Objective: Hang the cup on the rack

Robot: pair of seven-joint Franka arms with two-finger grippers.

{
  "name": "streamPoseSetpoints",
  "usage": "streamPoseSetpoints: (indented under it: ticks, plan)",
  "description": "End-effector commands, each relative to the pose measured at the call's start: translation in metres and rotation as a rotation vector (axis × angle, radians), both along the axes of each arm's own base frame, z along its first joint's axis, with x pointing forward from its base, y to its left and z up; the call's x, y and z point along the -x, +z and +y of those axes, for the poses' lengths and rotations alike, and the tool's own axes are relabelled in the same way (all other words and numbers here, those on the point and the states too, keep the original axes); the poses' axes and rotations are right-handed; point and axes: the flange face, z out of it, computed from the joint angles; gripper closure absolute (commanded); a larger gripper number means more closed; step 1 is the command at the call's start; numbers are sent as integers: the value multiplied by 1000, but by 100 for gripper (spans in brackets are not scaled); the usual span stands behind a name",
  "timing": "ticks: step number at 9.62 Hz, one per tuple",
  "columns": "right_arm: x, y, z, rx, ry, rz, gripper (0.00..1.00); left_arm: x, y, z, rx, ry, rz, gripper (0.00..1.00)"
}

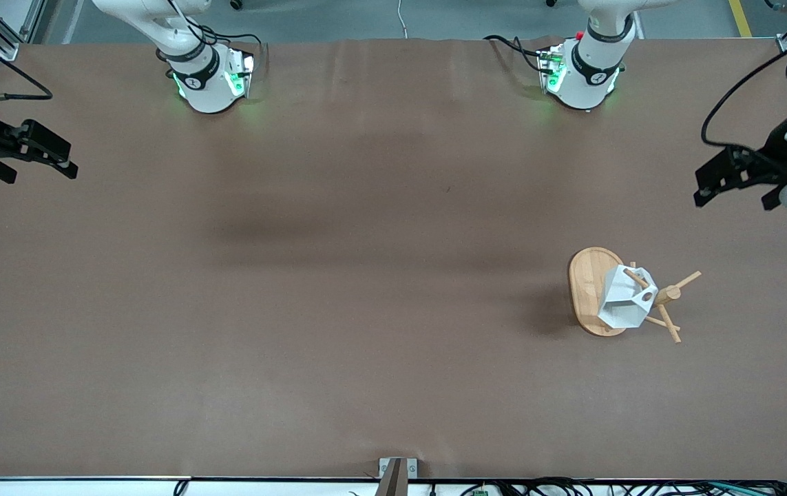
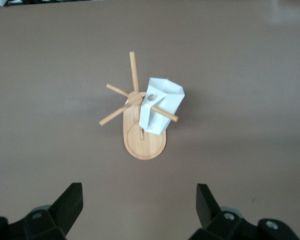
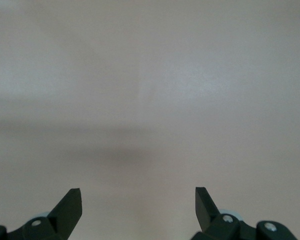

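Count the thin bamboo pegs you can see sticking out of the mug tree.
5 pegs on the light bamboo mug tree: one carries the white faceted cup by its handle; four are bare. The cup may hide others.

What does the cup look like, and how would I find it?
Look along the brown table toward the left arm's end, where a wooden rack stands. The cup hangs on one of its pegs: white and angular, among tan sticks.
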Motion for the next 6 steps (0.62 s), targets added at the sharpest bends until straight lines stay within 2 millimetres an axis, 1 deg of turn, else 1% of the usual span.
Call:
streamPoseSetpoints:
  ticks: [1,2,3,6]
  plan:
    - [2,2,1,20,-15,3,0,29,-19,-12,-5,-10,56,0]
    - [1,2,0,20,-16,3,0,39,-21,-20,-9,-17,62,0]
    - [1,1,0,20,-17,3,0,43,-23,-20,-12,-16,71,0]
    - [1,2,1,20,-15,0,0,44,-25,-10,-16,-14,77,0]
